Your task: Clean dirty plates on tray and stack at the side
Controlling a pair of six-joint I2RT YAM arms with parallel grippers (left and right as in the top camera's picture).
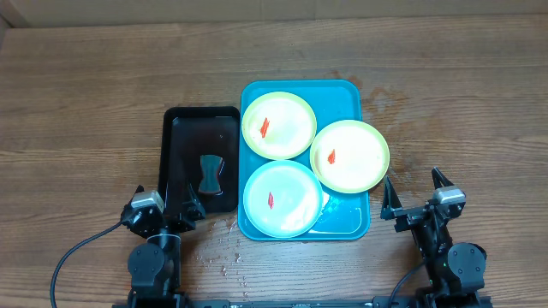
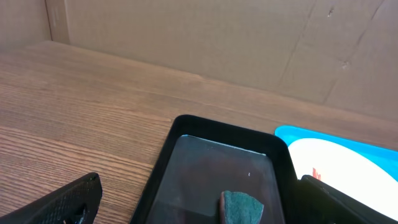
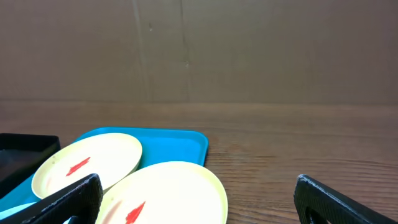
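Note:
Three plates lie on the teal tray (image 1: 347, 224), each with a red smear at its centre. One yellow-green plate (image 1: 278, 125) is at the back, another (image 1: 349, 155) overhangs the right rim, and the mint-white plate (image 1: 282, 198) is at the front. My left gripper (image 1: 165, 198) stands open at the near end of the black tray, holding nothing. My right gripper (image 1: 413, 184) stands open above the bare table right of the teal tray, empty. The right wrist view shows both yellow-green plates (image 3: 87, 163) (image 3: 174, 193) ahead and to the left.
A black tray (image 1: 180, 137) lies left of the teal tray with a grey-green sponge (image 1: 211, 174) (image 2: 242, 206) in it. Water droplets (image 1: 227, 248) dot the table near the front. A cardboard wall (image 2: 249, 37) stands behind the table.

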